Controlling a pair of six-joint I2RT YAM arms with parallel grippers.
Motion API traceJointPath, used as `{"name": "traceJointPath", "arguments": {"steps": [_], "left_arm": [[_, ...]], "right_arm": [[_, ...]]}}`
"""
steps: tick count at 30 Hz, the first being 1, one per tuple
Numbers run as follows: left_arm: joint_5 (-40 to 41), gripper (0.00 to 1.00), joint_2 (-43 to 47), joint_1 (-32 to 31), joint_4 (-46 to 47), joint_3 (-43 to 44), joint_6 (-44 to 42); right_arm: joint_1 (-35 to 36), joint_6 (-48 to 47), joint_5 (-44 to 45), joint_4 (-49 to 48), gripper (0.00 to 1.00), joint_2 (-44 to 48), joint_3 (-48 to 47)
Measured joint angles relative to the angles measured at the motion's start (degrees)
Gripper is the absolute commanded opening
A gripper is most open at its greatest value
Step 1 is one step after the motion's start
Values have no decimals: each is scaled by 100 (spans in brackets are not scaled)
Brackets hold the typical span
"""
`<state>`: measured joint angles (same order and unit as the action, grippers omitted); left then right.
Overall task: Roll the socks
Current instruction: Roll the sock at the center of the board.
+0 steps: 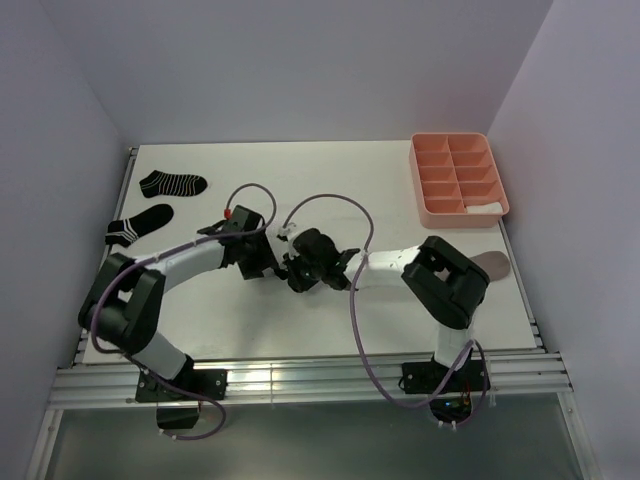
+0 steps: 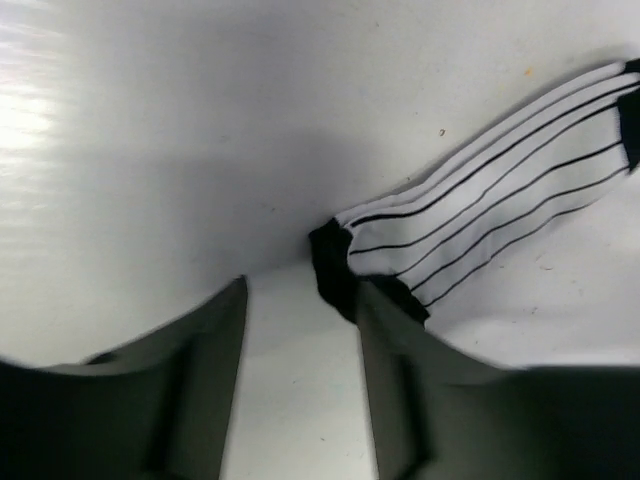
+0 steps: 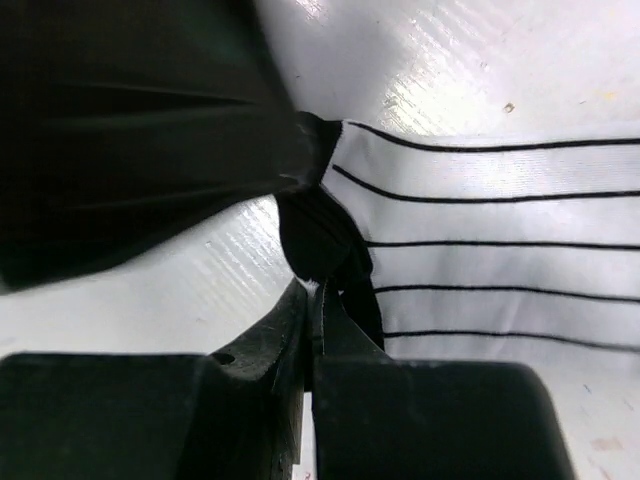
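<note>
1. Two black socks with white stripes lie flat at the left side of the white tabletop (image 1: 330, 180). The far black sock (image 1: 172, 183) is a bit farther back. The near black sock (image 1: 140, 225) is closer to the arms. They lie near each other but do not touch.
2. The left pincer (image 2: 300, 300) is low over the middle of the tabletop. Its two fingers are apart and nothing is between them.
3. The striped white sock (image 2: 490, 215) lies on the tabletop in the middle, under both pincers. It is white with thin black lines and has a black end. The black end sits just beside one finger of the left pincer.
4. The right pincer (image 3: 312, 300) has its fingers pressed together. They pinch the black end of the striped white sock.
5. The tan sock (image 1: 492, 265) lies near the right edge, partly hidden by the right arm.
6. The pink tray (image 1: 430, 178) sits at the far right corner. The plain white sock (image 1: 485, 207) is in its near right slot.
</note>
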<state>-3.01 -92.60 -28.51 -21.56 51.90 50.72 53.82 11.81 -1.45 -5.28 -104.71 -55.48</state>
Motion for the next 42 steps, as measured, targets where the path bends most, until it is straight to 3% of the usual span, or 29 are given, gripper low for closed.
{"name": "traceJointPath", "arguments": {"steps": [8,18,24,28,35,42], "left_arm": [[175,59,1300,168,544,-807,208],[-35,57,1602,168,1182,-1884,566],[-197,55,1606,168,1539,-2083,769],[-278,54,1541,168,1766,-2092,852],[-439,40,1078,107,2251,-2044,905],[-542,39,754,2,2570,-1915,898]], "right_arm": [[-1095,1165,-2833,-553,0,-291,205],[-1805,3274,-4784,-2334,0,-1172,638],[-2111,4330,-5298,-3438,0,-1517,1010],[-2142,4465,-5359,-3541,0,-1563,1016],[-2146,4478,-5368,-3541,0,-1565,1005],[-2153,4498,-5377,-3543,0,-1578,994]]}}
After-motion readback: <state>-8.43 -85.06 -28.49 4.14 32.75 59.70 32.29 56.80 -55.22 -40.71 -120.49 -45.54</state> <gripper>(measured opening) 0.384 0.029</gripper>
